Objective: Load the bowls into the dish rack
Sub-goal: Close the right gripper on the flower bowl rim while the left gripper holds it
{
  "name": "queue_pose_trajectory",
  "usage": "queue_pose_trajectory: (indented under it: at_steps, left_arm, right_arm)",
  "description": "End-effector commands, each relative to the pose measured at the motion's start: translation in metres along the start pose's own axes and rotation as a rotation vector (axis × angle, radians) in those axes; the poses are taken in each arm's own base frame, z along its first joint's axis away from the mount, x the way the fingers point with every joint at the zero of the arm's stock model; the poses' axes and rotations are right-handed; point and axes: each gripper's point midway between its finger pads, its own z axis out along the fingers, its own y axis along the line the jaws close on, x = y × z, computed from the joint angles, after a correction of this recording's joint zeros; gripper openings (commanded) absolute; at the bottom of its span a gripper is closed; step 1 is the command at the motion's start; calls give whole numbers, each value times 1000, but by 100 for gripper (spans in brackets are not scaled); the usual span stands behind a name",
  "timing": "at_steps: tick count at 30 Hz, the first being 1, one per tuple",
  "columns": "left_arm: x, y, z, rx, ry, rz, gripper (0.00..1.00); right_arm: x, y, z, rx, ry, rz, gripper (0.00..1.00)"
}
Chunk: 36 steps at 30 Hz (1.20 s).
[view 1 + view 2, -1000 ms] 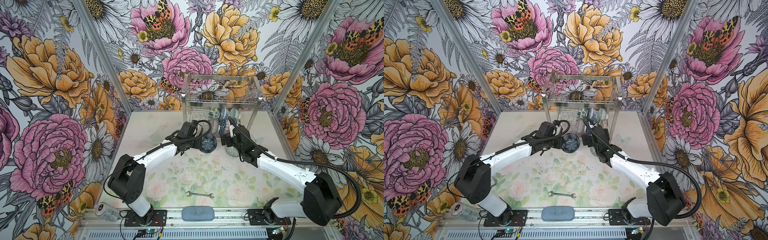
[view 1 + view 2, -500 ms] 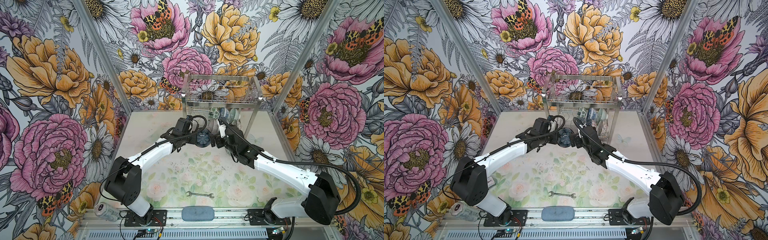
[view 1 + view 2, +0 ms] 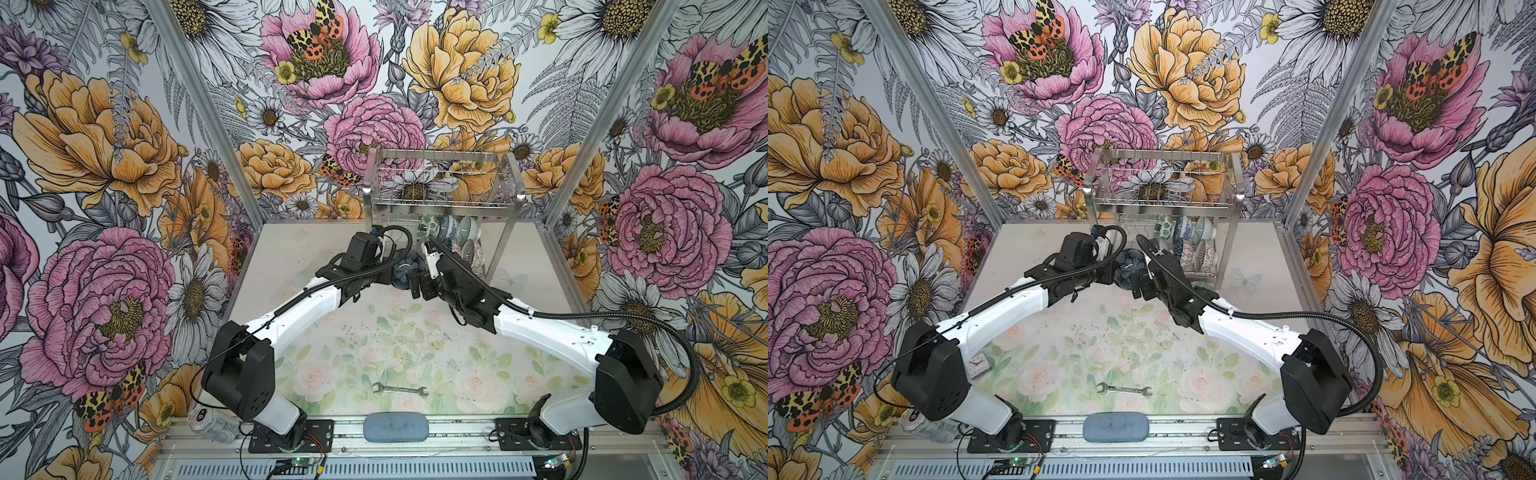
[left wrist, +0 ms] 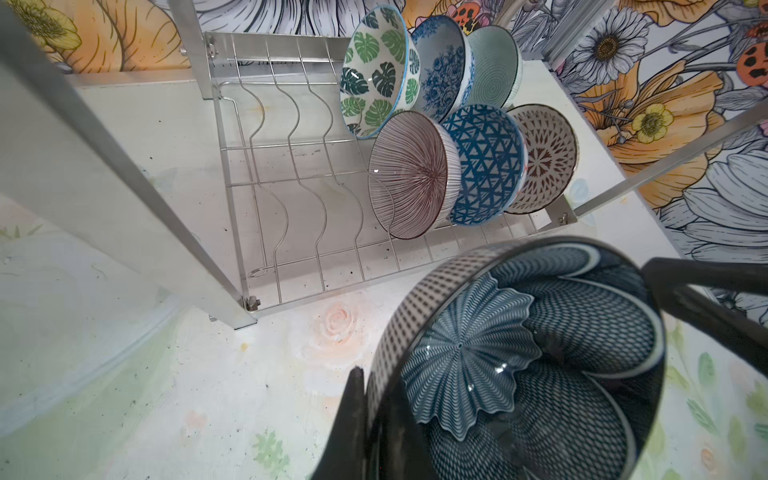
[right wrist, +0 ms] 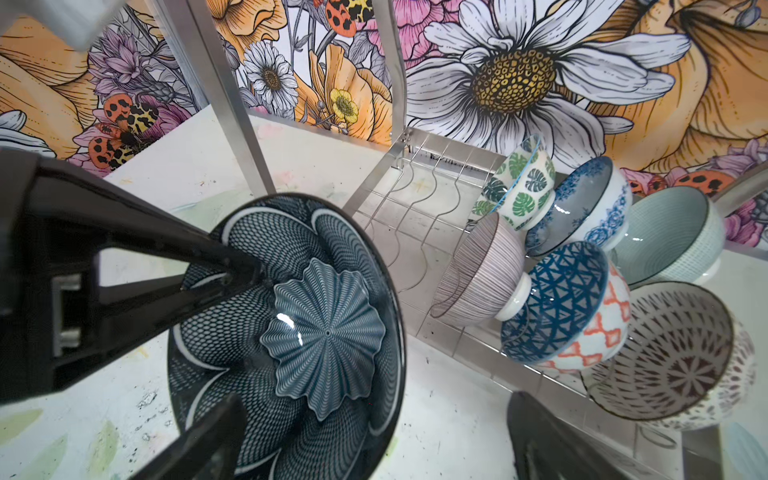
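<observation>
My left gripper [image 4: 370, 386] is shut on the rim of a dark blue net-patterned bowl [image 4: 519, 365], held on edge above the table in front of the dish rack [image 3: 440, 199]. My right gripper [image 5: 374, 403] is open. One finger is over the bowl's [image 5: 299, 324] inside and the other is past its rim. In both top views the two grippers meet at this bowl [image 3: 406, 270] [image 3: 1128, 268]. Several bowls stand in the rack's lower tier: leaf-patterned [image 4: 376, 70], blue floral [image 4: 444, 70], pale mint [image 4: 494, 66], striped [image 4: 411, 174], blue triangle [image 4: 486, 162] and red-brown patterned [image 4: 544, 158].
The rack's wavy wire slots [image 4: 291, 166] to the left of the bowls hold nothing. Its flat metal leg [image 4: 166, 208] stands close by the held bowl. A wrench [image 3: 400, 389] lies near the front, with a blue-grey pad [image 3: 395, 428] and a can [image 3: 208, 419] at the front rail.
The left gripper has carried the dark bowl a little back toward the rack. The right arm has swung left, bringing its open fingers around the bowl's rim.
</observation>
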Motion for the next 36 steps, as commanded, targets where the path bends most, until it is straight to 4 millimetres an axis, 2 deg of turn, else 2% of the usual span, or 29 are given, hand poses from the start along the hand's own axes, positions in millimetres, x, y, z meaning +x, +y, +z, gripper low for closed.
queue_pose_trajectory:
  at_steps: [1, 11, 19, 22, 24, 30, 36]
  left_arm:
    - [-49, -12, -22, 38, -157, 4, 0]
    - [-55, -15, -29, 50, -174, 5, 0]
    - [-55, -17, -32, 55, -177, 4, 0]
    - [-54, -17, -32, 58, -176, 5, 0]
    - [-54, -17, -32, 58, -176, 5, 0]
    - [-53, -20, -33, 69, -172, 7, 0]
    - [-49, -25, -32, 82, -164, 16, 0]
  right_arm:
    - [-13, 12, 5, -37, -31, 40, 100]
    - [-9, 19, 23, -60, -12, 57, 100]
    - [-9, 11, 27, -41, -22, 105, 97]
    - [-10, 3, 27, -26, -28, 137, 92]
    - [-13, -2, 27, -20, -36, 155, 84]
    - [-12, -13, 29, 2, -38, 191, 69]
    - [-11, -13, 35, 7, -37, 224, 52]
